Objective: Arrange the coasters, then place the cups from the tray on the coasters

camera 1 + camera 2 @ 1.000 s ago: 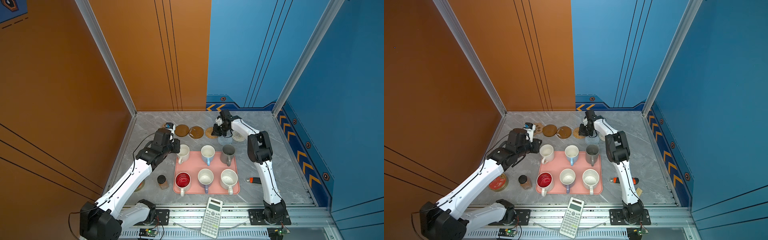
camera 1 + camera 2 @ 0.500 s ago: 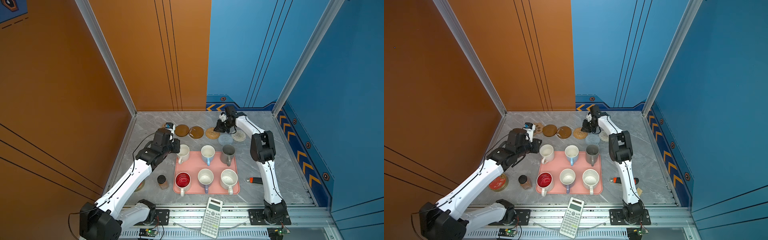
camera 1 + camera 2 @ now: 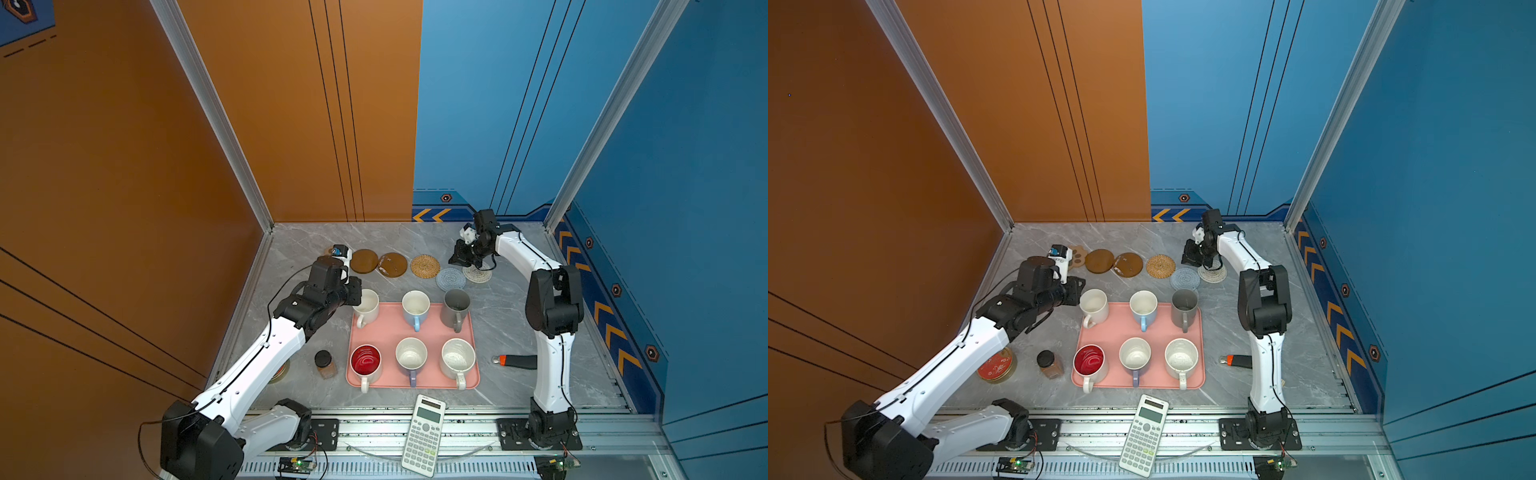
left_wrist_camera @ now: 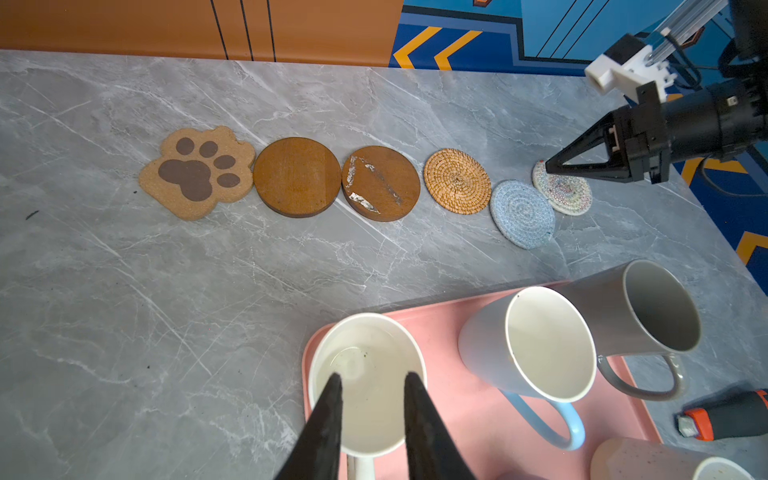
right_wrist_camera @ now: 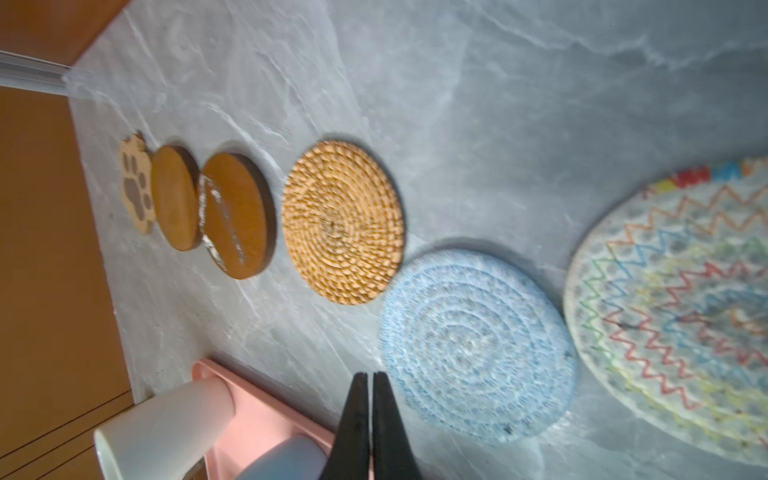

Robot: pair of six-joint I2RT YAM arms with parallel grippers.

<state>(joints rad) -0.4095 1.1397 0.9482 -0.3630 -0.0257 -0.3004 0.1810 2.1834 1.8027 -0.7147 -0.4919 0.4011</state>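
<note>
Six coasters lie in a row along the far side: paw coaster (image 4: 197,172), two brown discs (image 4: 296,176), rattan round (image 4: 457,180), grey-blue round (image 4: 523,214) set slightly nearer, and whitish round (image 4: 567,195) at the right end. Nearer, the pink tray (image 3: 388,332) holds all six cups. The left gripper (image 4: 372,380) hangs over the white mug (image 3: 368,305) at the tray's far left corner, its claw released and grasping nothing. The right gripper (image 5: 370,378), clenched and empty, points at the grey-blue round's edge. A brown jar (image 3: 325,363) and a red tin (image 3: 995,365) stand left of the tray, an orange-tipped tool (image 3: 515,360) lies to its right, and a calculator (image 3: 424,434) lies at the near edge.

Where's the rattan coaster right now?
In both top views the rattan coaster lies flat on the table behind the pink tray, between the scratched brown disc and the grey-blue knitted coaster.
</note>
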